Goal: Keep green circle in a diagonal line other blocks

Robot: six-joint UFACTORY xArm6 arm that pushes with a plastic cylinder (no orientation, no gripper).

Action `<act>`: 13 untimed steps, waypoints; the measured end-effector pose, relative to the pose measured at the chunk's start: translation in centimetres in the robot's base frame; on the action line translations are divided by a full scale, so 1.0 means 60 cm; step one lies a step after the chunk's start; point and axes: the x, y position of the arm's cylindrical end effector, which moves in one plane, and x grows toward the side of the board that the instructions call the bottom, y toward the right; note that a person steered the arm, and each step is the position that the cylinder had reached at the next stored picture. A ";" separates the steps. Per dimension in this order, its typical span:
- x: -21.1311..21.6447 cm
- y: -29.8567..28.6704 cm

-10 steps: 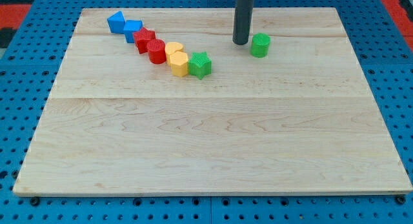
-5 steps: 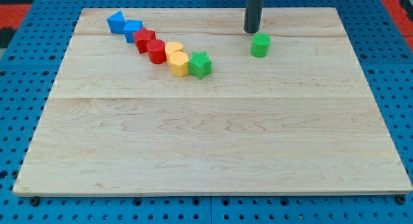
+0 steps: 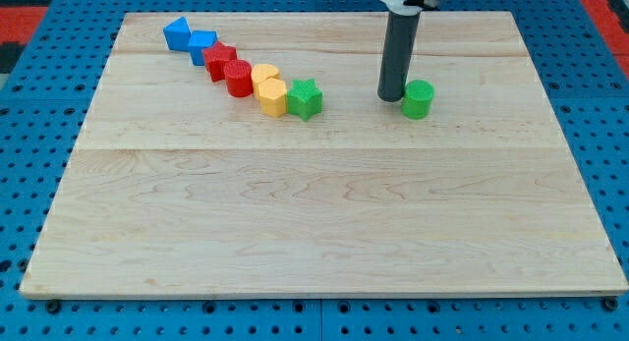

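The green circle (image 3: 418, 99) stands on the wooden board (image 3: 324, 233) at the upper right. My tip (image 3: 392, 95) is right beside it on its left, touching or almost touching. A diagonal row of blocks runs from the upper left down to the right: two blue blocks (image 3: 177, 33) (image 3: 202, 44), a red star (image 3: 220, 60), a red circle (image 3: 239, 78), two yellow blocks (image 3: 264, 80) (image 3: 273, 98) and a green star (image 3: 305, 98). The green circle sits apart from the row, well to the right of the green star.
The board lies on a blue pegboard surface (image 3: 29, 135) that surrounds it on all sides.
My tip moved from behind the green circle to its left side. The green circle has shifted down and to the right. The diagonal row has not moved.
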 end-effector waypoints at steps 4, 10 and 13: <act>-0.049 0.037; 0.067 0.214; 0.147 0.217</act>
